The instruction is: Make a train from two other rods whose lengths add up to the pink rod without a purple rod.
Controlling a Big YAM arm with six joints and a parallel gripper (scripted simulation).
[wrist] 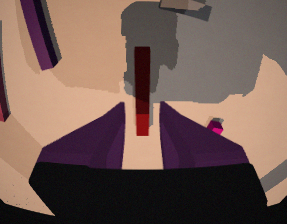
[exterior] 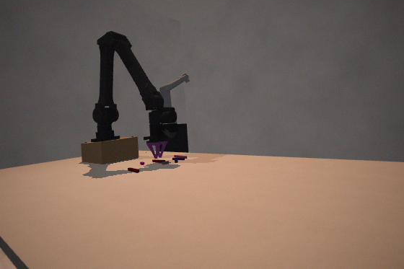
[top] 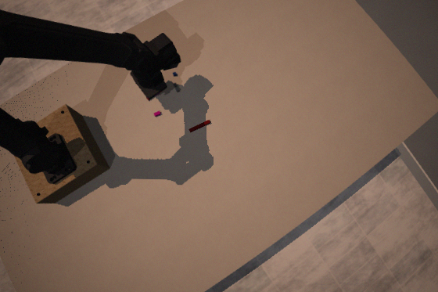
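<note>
My gripper (wrist: 142,109) hangs low over the table near the base, its fingers partly open. A dark red rod (wrist: 142,90) lies on the table below, and its near end shows in the gap between the fingertips with room on both sides. The arm hides this rod in the top view, where my gripper (top: 150,90) is. A second red rod (top: 199,125) lies in shadow to the right. A magenta rod (top: 157,113) lies just right of the fingers in the wrist view (wrist: 215,125).
The arm's wooden base block (top: 62,155) stands at the left edge of the table. The blue rod (top: 175,74) and grey rod (top: 177,88) lie close to the gripper's far side. The table stretches wide to the right and front.
</note>
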